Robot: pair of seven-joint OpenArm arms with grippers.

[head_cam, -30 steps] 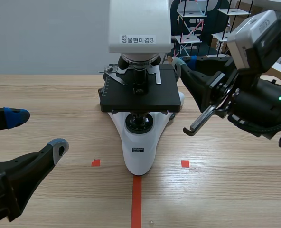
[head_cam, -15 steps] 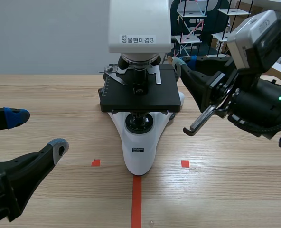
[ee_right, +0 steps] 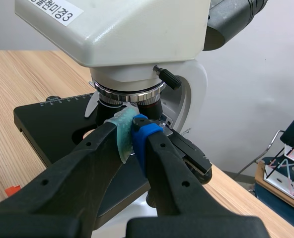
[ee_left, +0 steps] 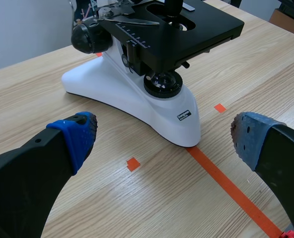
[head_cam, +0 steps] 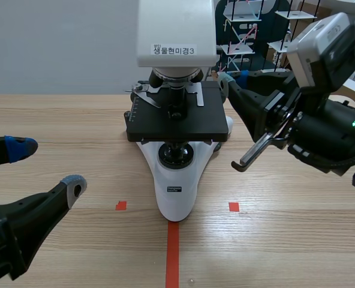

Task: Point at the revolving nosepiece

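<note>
Near the far edge of the counter (head_cam: 57,120), the right end effector (ee_right: 132,128), pressed together, should aim gently at the revolving nosepiece (ee_right: 129,92).

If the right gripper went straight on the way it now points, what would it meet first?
Probably the black objective lenses under the revolving nosepiece, just ahead of the shut right gripper; how near is unclear.

Even, bright light is falling from overhead; the microscope (head_cam: 177,205) is casting soft shadows, while the background shelving (head_cam: 237,30) is perhaps blurring slightly.
</note>
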